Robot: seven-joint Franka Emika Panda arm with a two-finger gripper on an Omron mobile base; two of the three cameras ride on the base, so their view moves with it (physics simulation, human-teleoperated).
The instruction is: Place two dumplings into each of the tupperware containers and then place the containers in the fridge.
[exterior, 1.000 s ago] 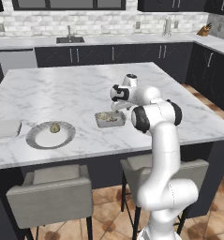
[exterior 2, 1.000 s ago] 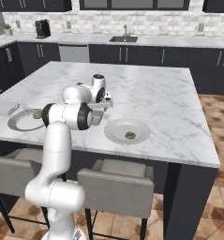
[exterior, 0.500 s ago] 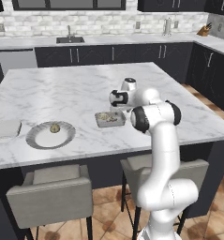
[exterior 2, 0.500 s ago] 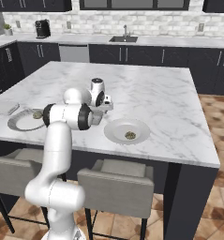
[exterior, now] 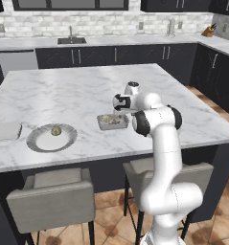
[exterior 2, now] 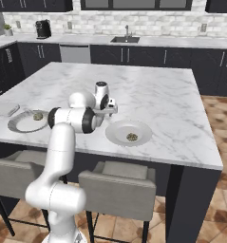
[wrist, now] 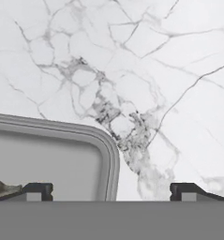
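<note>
My fingers (wrist: 111, 191) stand wide apart with nothing between them, their two dark tips at the bottom of the hand view. One tip sits over the shallow grey-white rectangular container (wrist: 48, 161), the other over bare marble. That container's rounded corner fills the lower left there; the rest of it is cut off by the frame edge, and an olive speckled dumpling (wrist: 2, 188) pokes in at the bottom left, mostly hidden.

In the left base view my own white arm is just right of the container (exterior: 111, 121) at frame centre. I can make out tan lumps in it but cannot count them. Lower left, a round grey rimmed plate (exterior: 52, 138) carries one dumpling (exterior: 55, 130). The second container (exterior: 5, 131) is cut by the left edge, and I cannot see what is in it.

The white marble island counter (exterior: 63, 93) has grey veins. Two grey stools (exterior: 53, 200) stand below it on brown tile. Dark cabinets and a sink (exterior: 71, 40) line the back wall.
</note>
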